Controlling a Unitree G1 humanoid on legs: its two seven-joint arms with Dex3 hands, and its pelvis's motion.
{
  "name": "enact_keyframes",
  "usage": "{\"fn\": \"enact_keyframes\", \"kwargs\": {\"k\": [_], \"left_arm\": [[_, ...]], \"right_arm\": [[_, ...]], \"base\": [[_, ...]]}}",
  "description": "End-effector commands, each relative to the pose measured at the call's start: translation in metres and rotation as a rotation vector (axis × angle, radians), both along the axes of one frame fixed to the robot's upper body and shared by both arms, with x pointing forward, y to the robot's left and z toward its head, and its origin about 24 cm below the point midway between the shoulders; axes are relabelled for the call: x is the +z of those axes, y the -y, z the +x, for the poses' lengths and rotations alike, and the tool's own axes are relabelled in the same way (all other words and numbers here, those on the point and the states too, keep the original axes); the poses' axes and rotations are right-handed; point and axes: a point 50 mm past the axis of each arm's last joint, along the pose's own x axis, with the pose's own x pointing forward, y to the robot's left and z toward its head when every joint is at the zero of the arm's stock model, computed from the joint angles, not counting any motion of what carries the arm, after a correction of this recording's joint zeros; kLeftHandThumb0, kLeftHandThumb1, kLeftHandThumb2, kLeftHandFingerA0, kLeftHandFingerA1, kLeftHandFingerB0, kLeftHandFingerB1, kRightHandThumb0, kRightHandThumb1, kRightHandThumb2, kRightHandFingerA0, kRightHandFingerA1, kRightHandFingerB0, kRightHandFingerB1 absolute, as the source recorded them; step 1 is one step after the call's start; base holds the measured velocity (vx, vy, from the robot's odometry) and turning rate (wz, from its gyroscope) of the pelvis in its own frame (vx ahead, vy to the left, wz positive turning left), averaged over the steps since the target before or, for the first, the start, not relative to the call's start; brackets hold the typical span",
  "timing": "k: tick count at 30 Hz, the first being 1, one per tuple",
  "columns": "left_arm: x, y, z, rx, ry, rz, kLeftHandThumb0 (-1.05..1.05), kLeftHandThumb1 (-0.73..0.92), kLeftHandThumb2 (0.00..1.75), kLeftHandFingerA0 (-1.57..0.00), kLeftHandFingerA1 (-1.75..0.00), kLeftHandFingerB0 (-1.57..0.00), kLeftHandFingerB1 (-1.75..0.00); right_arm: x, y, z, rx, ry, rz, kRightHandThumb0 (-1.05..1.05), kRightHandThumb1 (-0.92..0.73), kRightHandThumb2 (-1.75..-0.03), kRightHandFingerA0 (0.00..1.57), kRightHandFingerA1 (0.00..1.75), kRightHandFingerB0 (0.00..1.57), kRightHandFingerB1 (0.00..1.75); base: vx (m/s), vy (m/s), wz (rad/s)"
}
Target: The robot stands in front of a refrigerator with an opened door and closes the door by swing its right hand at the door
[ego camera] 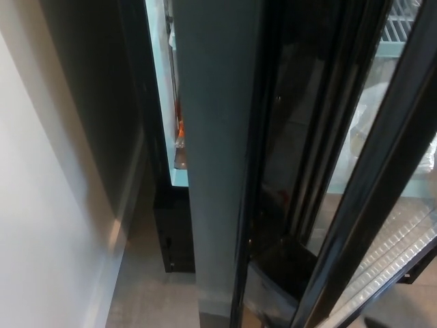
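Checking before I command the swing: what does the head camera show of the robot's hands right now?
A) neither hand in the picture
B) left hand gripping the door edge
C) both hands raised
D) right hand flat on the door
A: only the grey door edge, the lit fridge interior and the white wall show; no hand appears.
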Motion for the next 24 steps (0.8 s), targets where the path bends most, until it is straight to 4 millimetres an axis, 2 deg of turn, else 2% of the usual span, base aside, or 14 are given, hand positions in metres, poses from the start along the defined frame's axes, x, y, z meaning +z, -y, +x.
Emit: {"fn": "enact_keyframes", "kwargs": {"k": [1,7,8,9,10,13,15,17,18,19,20,21,22,24], "left_arm": [[0.002,-0.001,0.005,-0.016,0.028,0.004,-0.72,0.85,0.66,-0.47,-0.37,-0.4,-0.34],[0.003,-0.001,0.007,-0.011,0.028,-0.006,-0.72,0.84,0.66,-0.47,-0.37,-0.4,-0.34],[0.002,-0.001,0.007,-0.011,0.022,-0.005,-0.72,0.83,0.66,-0.46,-0.37,-0.39,-0.34],[0.002,-0.001,0.007,-0.01,0.019,-0.005,-0.72,0.83,0.66,-0.46,-0.37,-0.39,-0.34],[0.002,-0.001,0.009,-0.017,0.022,-0.001,-0.72,0.84,0.66,-0.48,-0.38,-0.4,-0.34],[0.002,0.001,0.012,-0.026,0.03,-0.001,-0.72,0.83,0.66,-0.49,-0.38,-0.4,-0.34],[0.002,0.002,0.015,-0.032,0.032,-0.002,-0.72,0.83,0.66,-0.5,-0.38,-0.4,-0.34],[0.001,0.003,0.016,-0.036,0.029,-0.003,-0.72,0.83,0.66,-0.49,-0.38,-0.4,-0.34],[0.001,0.003,0.016,-0.046,0.03,-0.004,-0.69,0.85,0.66,-0.45,-0.37,-0.38,-0.34],[0.002,0.004,0.017,-0.059,0.031,-0.004,-0.69,0.85,0.66,-0.45,-0.37,-0.38,-0.34],[0.002,0.004,0.018,-0.062,0.031,-0.007,-0.7,0.81,0.68,-0.42,-0.37,-0.35,-0.34],[0.002,0.004,0.018,-0.063,0.03,-0.009,-0.7,0.81,0.68,-0.42,-0.37,-0.35,-0.34],[0.002,0.004,0.018,-0.062,0.027,-0.014,-0.66,0.71,1.05,-0.36,-0.52,-0.24,-0.45],[0.001,0.005,0.018,-0.061,0.023,-0.017,-0.66,0.71,1.06,-0.36,-0.52,-0.25,-0.45]], "right_arm": [[0.149,0.005,-0.019,-0.156,0.854,0.163,-0.67,-0.81,-0.65,0.3,0.39,0.36,0.38],[0.185,-0.003,-0.03,-0.231,1.025,0.115,-0.68,-0.79,-0.65,0.26,0.36,0.35,0.35],[0.192,-0.004,-0.028,-0.17,1.111,0.096,-0.71,-0.59,-0.93,0.18,0.45,0.25,0.47],[0.194,-0.005,-0.028,-0.152,1.133,0.093,-0.71,-0.59,-0.93,0.18,0.45,0.25,0.47],[0.199,-0.007,-0.024,-0.125,1.186,0.107,-0.78,-0.66,-0.62,0.26,0.35,0.38,0.33],[0.213,-0.017,-0.009,-0.083,1.315,0.111,-0.82,-0.66,-0.61,0.25,0.36,0.37,0.32],[0.22,-0.022,0.003,-0.083,1.362,0.066,-0.92,-0.65,-0.61,0.25,0.38,0.41,0.35],[0.229,-0.031,0.027,-0.12,1.366,-0.071,-0.75,-0.76,-0.63,0.21,0.45,0.38,0.38],[0.226,-0.035,0.039,-0.132,1.289,-0.209,-0.7,-0.83,-0.67,0.06,0.25,0.2,0.28],[0.22,-0.038,0.051,-0.139,1.189,-0.353,-0.7,-0.83,-0.67,0.06,0.25,0.2,0.28],[0.216,-0.038,0.057,-0.13,1.118,-0.416,-0.76,-0.69,-1.01,0.0,0.15,0.08,0.25],[0.214,-0.038,0.061,-0.123,1.078,-0.444,-0.76,-0.69,-1.01,0.0,0.15,0.08,0.25],[0.209,-0.04,0.083,-0.104,1.009,-0.505,-0.73,-0.71,-1.01,0.0,0.15,0.05,0.22],[0.201,-0.043,0.116,-0.069,0.881,-0.521,-0.77,-0.79,-1.05,0.0,0.09,0.01,0.14]], "base": [[0.0,0.0,0.0],[0.0,0.0,0.0],[0.0,0.0,0.0],[0.0,0.0,0.0],[0.0,0.0,0.0],[0.0,0.0,0.0],[0.0,0.0,0.0],[0.0,0.0,0.0],[0.0,0.0,0.0],[0.0,0.0,0.0],[0.0,0.0,0.0],[0.0,0.0,0.0],[0.0,0.0,0.0],[0.0,0.0,0.0]]}}
